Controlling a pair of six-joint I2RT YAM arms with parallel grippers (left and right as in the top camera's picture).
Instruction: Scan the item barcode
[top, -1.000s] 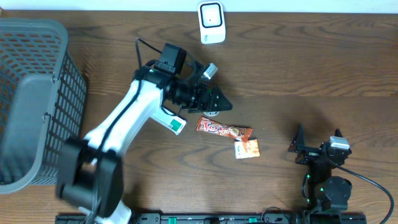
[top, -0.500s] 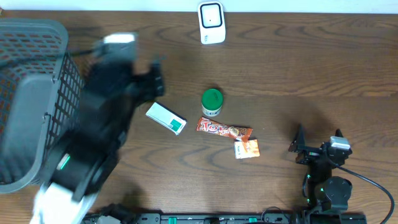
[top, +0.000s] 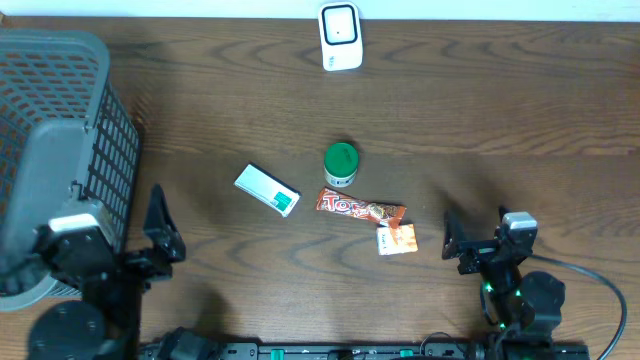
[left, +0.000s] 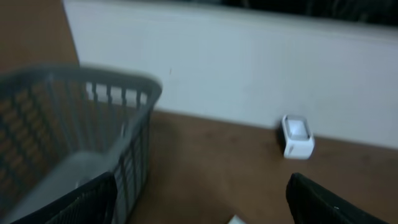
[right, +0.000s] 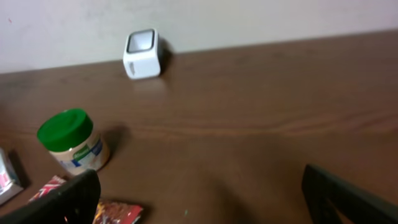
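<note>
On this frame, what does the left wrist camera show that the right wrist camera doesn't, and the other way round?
Left wrist only: the grey basket, filling the left side of the view.
Right wrist only: the green-lidded jar and, at the bottom edge, part of the red wrapper.
Both: the white scanner near the wall, and the brown table.

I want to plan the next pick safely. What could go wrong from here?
The jar, candy bar and orange packet lie close together, so grasping one may push the others. The scanner stands far from the items, so a carried one might slip on the way.
</note>
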